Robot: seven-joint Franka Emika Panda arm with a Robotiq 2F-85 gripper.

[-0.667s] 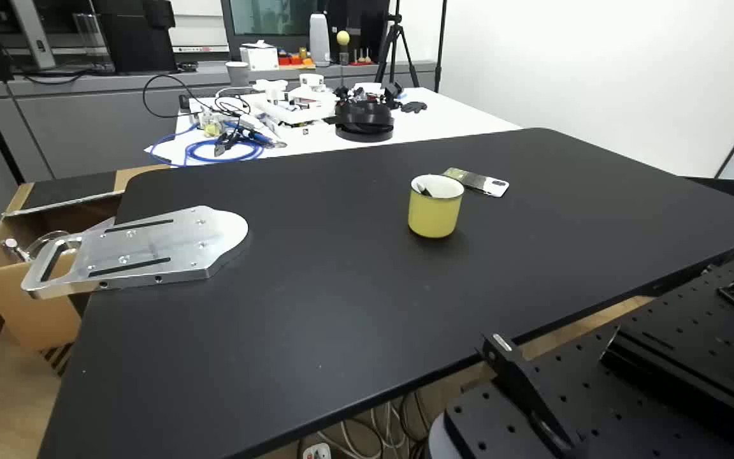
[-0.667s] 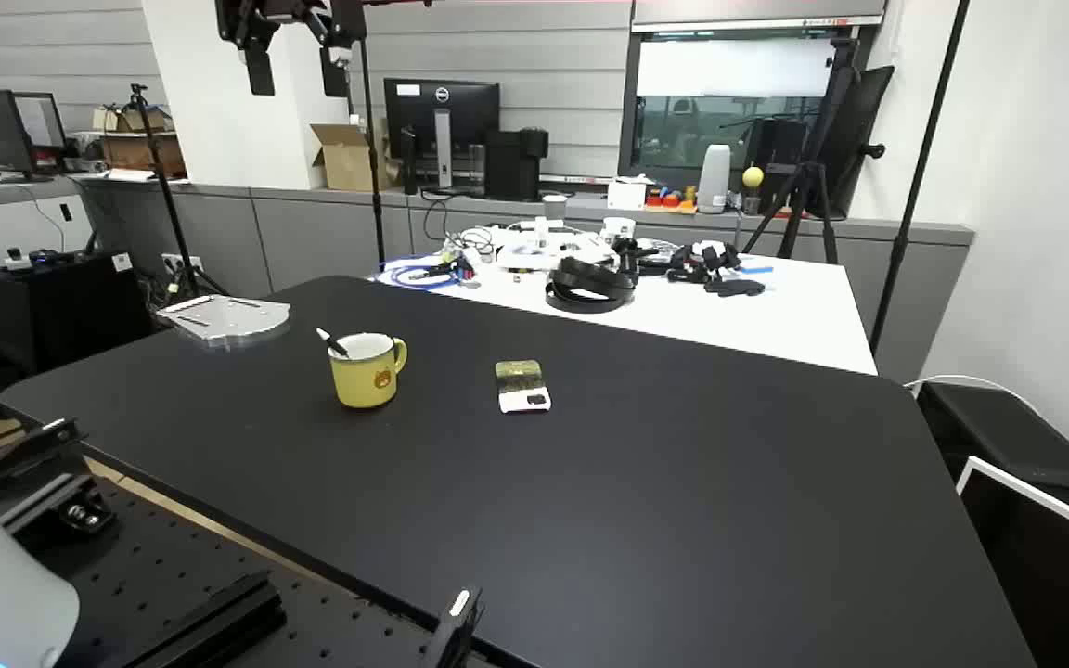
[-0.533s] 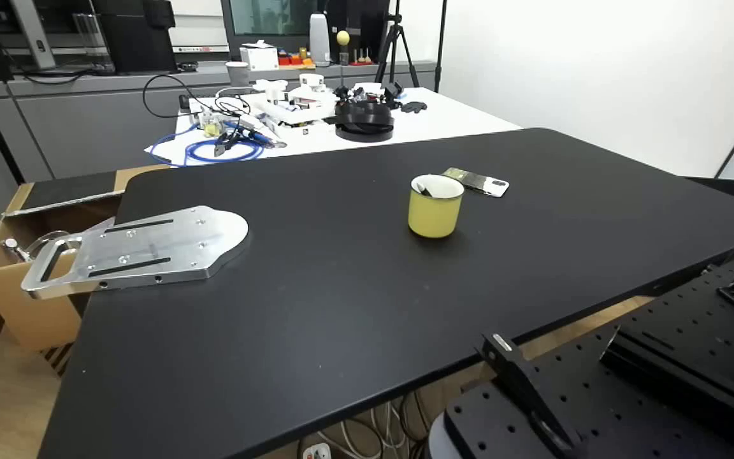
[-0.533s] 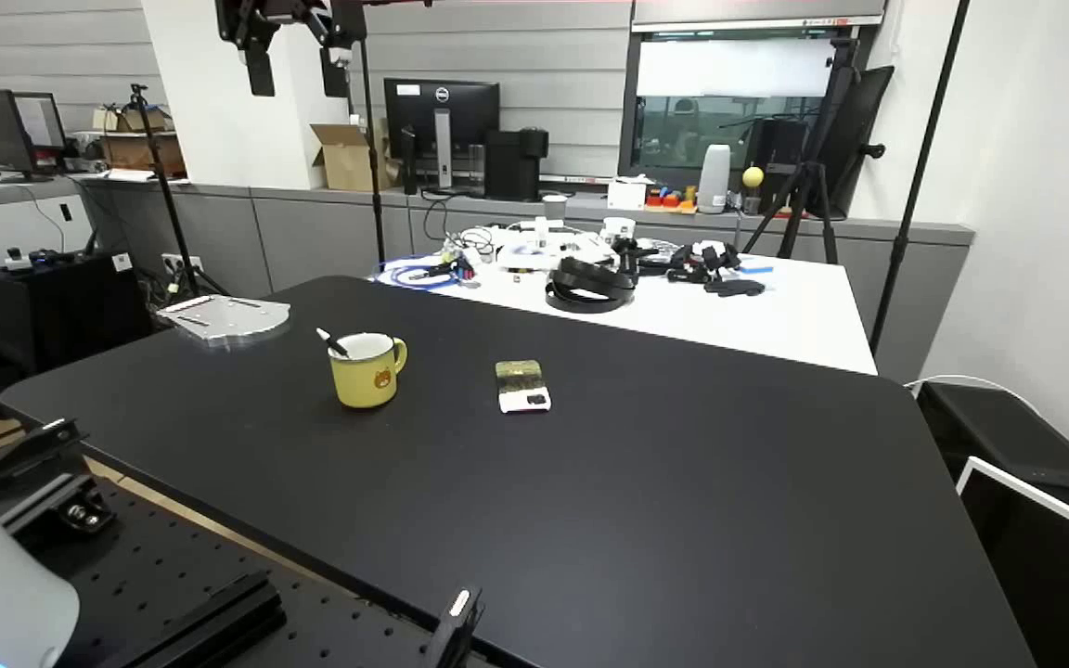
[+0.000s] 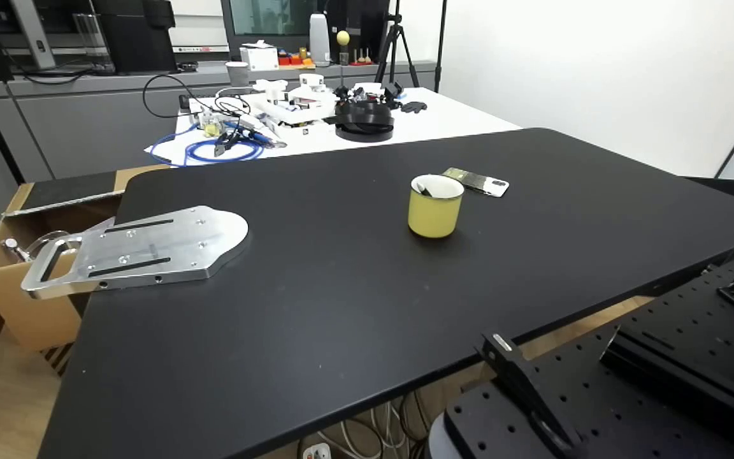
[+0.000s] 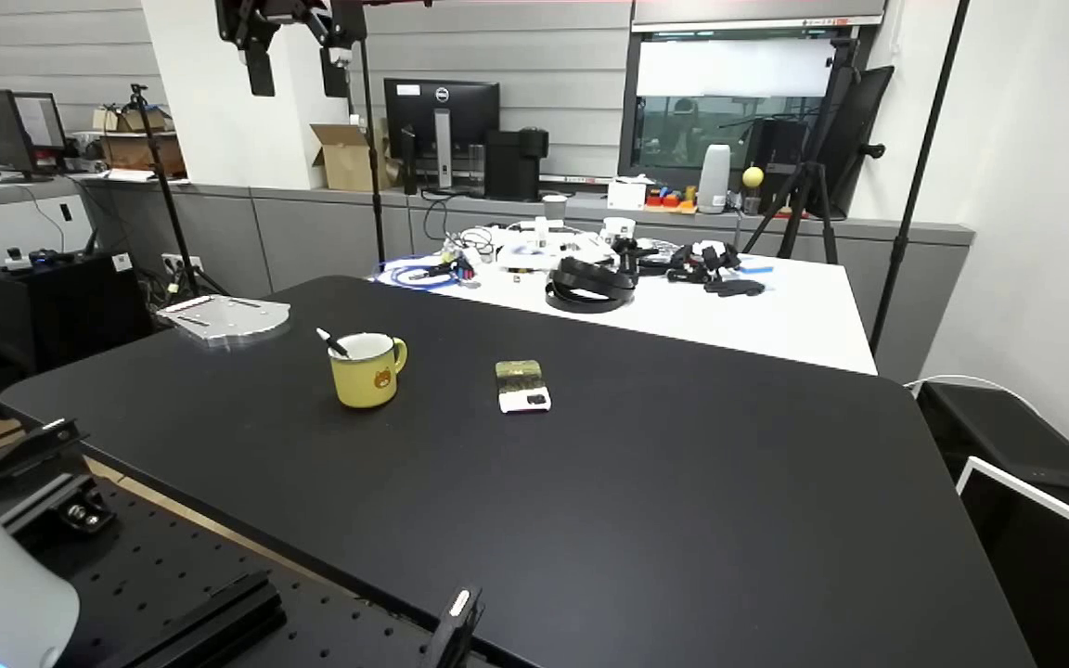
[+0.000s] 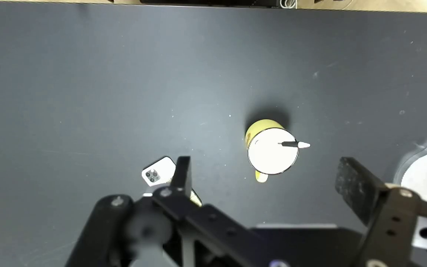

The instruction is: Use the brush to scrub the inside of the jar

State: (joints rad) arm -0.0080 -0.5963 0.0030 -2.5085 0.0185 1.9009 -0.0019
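Tool: closest to us in the wrist view, high over the desk, and we see its fingers spread wide apart.
Brush: there it is, tilted in the jar, white tip leaning out over the rim.
Jar: yellow, upright on the desk, and we pick out a handle and a small brown print.
Phone: lies flat near the jar, apart from it, a finger covering part in the wrist view.
Metal plate: over at the desk's edge, slotted handle reaching past it.
White table: beyond the desk, where we spot blue cable and black rings.
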